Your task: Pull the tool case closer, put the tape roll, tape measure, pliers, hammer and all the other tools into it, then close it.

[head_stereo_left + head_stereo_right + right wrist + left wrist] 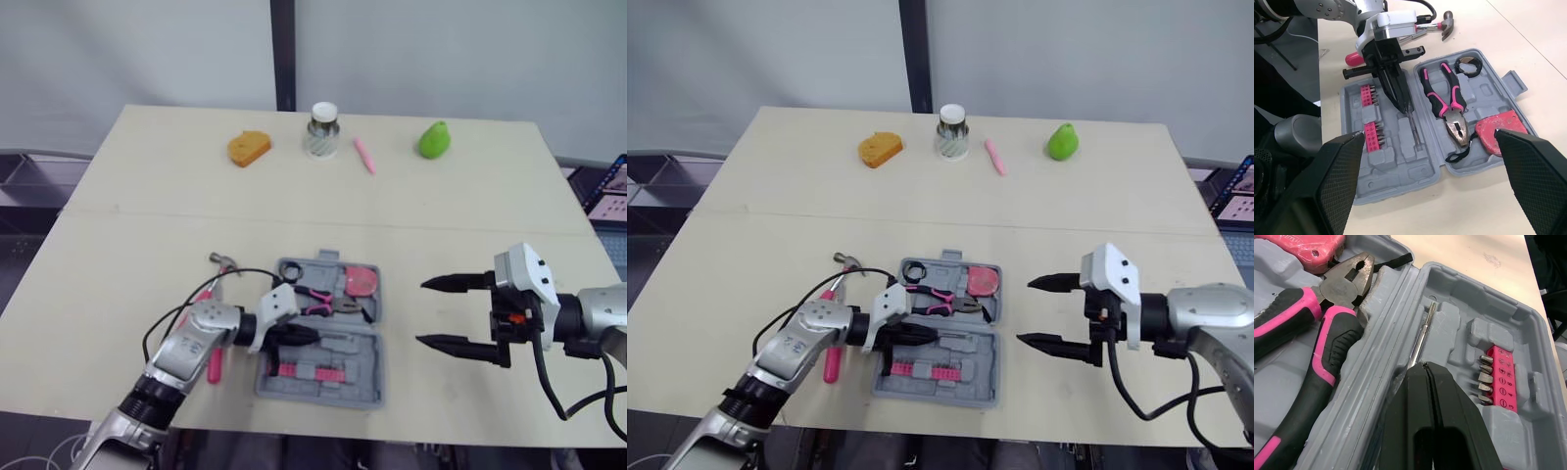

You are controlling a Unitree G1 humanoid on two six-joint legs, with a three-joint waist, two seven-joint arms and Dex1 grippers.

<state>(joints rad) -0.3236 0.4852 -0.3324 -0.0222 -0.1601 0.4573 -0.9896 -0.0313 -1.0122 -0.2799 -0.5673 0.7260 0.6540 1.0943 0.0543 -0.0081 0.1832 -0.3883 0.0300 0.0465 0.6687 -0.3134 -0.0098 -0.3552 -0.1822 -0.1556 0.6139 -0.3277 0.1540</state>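
With its tips over the rod (1421, 338), the shut left gripper (1425, 366) holds nothing; the right gripper (422, 312) gapes empty.

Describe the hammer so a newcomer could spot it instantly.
On the beige table, find the open grey tool case near the robot. The hammer lies just off the case's left edge. Unlike the pliers inside, it has one straight pink handle and a steel head.

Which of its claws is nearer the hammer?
Left. The left gripper is over the tool case, just beside the hammer; the right gripper hangs past the case's opposite side.
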